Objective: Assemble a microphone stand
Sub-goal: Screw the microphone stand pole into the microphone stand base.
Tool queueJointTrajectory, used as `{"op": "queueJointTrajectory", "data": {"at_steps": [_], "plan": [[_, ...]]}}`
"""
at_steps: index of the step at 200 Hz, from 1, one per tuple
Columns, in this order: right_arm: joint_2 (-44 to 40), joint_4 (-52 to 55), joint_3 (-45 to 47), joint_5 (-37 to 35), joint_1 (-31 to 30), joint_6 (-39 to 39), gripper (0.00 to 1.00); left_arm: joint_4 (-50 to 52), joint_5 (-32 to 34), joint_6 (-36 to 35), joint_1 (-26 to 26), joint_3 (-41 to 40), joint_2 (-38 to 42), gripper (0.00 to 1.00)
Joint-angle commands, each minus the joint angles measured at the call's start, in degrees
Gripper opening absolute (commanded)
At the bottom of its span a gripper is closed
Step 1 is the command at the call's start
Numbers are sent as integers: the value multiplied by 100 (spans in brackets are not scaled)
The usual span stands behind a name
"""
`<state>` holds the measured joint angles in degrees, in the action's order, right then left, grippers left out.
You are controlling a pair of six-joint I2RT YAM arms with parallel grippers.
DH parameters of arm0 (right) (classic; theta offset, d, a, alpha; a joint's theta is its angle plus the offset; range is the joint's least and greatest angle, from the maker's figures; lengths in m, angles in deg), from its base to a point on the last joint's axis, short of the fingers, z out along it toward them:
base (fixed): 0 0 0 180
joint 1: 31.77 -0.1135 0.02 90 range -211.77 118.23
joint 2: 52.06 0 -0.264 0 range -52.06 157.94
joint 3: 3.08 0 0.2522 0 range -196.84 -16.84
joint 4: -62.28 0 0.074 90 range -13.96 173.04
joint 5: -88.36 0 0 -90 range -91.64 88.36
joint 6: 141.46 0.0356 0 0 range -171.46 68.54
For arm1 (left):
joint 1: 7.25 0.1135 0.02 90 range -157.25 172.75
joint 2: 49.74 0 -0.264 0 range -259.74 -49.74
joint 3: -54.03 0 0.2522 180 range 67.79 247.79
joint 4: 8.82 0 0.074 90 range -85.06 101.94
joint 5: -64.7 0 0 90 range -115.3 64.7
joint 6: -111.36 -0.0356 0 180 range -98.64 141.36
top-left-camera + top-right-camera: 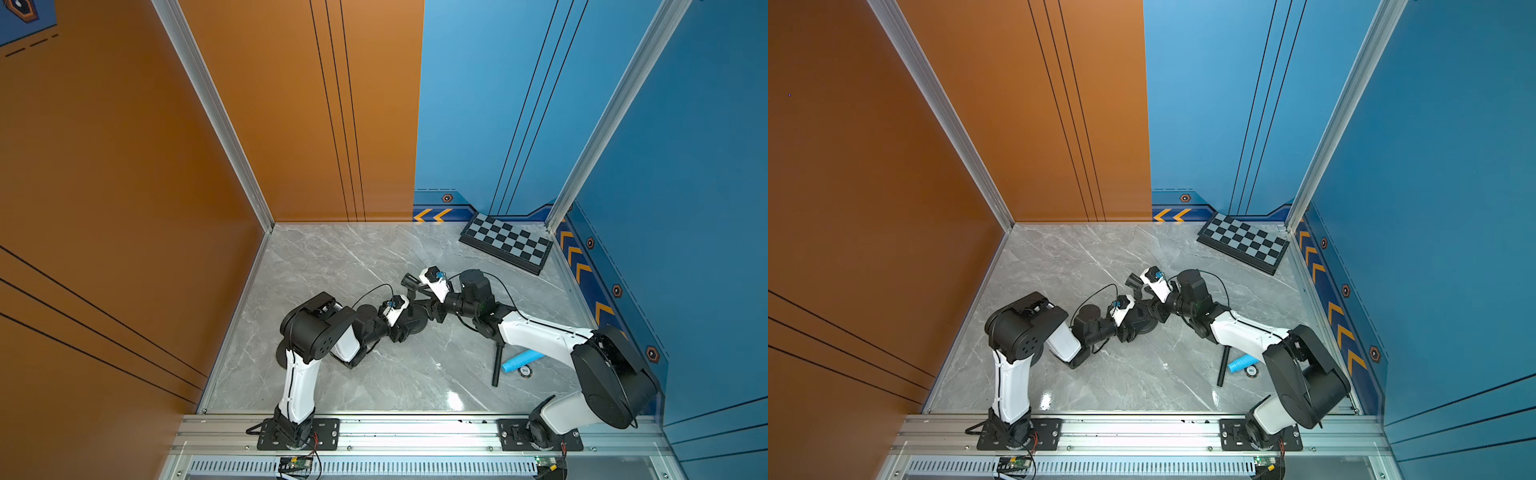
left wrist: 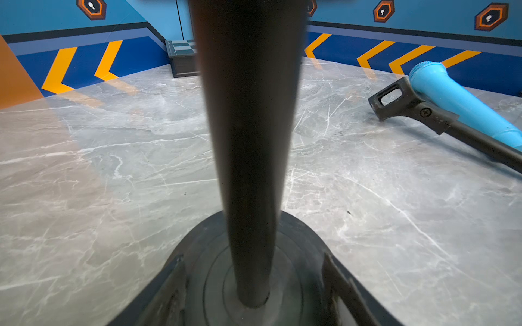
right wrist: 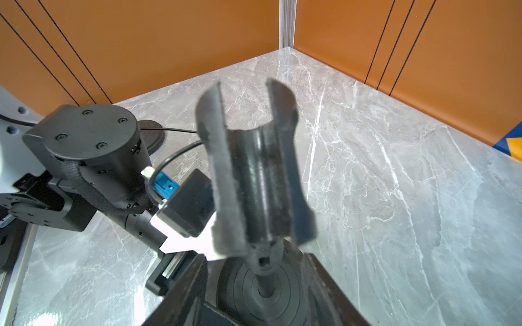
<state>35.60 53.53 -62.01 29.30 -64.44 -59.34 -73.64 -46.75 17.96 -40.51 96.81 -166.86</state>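
The microphone stand stands upright mid-table: a round black base point(image 1: 419, 322), a black pole point(image 2: 248, 141) and a U-shaped clip point(image 3: 254, 169) on top, which also shows in a top view point(image 1: 1133, 280). My left gripper point(image 2: 252, 256) sits low over the base point(image 2: 299, 234), its jaws open on either side of the pole and clear of it. My right gripper point(image 3: 255, 255) is open just under the clip, with a gap to the pole on both sides. A blue microphone point(image 1: 521, 359) lies at the right, next to a loose black rod point(image 1: 497, 363) with a clip end point(image 2: 409, 107).
A folded chessboard box point(image 1: 509, 243) lies flat in the far right corner. A small round badge point(image 1: 525, 371) lies by the microphone point(image 2: 457, 98). A flat black disc point(image 3: 152, 135) rests on the marble behind the left arm. Orange and blue walls close the table on three sides.
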Motion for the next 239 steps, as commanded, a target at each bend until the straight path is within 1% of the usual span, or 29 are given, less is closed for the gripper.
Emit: {"op": "queueJointTrajectory", "data": {"at_steps": [1,20,45,101,115,121,128,137,141,146,158,164,174,183,192,203,212,220,239], "plan": [[183,118,-293,455,2,-167,54,523,-8,82,57,-21,-206,76],[276,-41,-366,333,-2,-95,52,498,25,71,65,-69,-180,76],[397,-165,-421,-35,-11,-11,48,473,5,122,109,-92,-171,76],[466,-526,-300,-758,-117,155,27,191,-6,176,161,-224,-294,76],[409,-609,-202,-1103,-242,192,22,170,-8,173,190,-237,-309,76],[376,-647,-142,-1369,-346,190,19,175,-8,173,196,-234,-324,76],[330,-657,-66,-1792,-501,162,19,167,-8,181,197,-234,-351,76],[267,-735,79,-2635,-711,156,18,141,-7,184,197,-222,-379,76],[246,-789,151,-3027,-956,201,18,132,-8,183,197,-224,-396,75],[219,-849,235,-3439,-1095,298,15,117,0,196,198,-227,-420,75],[208,-973,427,-4704,-1394,675,11,90,18,221,198,-212,-451,75],[208,-1015,499,-5215,-1529,903,5,76,19,234,197,-203,-465,75],[254,-1093,596,-5742,-1679,1222,0,63,14,251,201,-197,-487,75],[318,-1169,639,-6023,-1779,1488,0,61,12,268,196,-175,-511,75],[412,-1256,657,-6047,-1815,1652,0,61,-27,309,189,-146,-552,74],[508,-1343,644,-5786,-1809,1721,0,59,-56,339,188,-96,-600,74],[536,-1359,623,-5520,-1788,1723,7,48,-56,345,186,-82,-619,74],[525,-1398,603,-5207,-1749,1662,16,53,-47,341,179,-94,-616,74],[358,-1262,503,-3960,-1522,1327,35,54,-19,315,180,-127,-593,74]]}}
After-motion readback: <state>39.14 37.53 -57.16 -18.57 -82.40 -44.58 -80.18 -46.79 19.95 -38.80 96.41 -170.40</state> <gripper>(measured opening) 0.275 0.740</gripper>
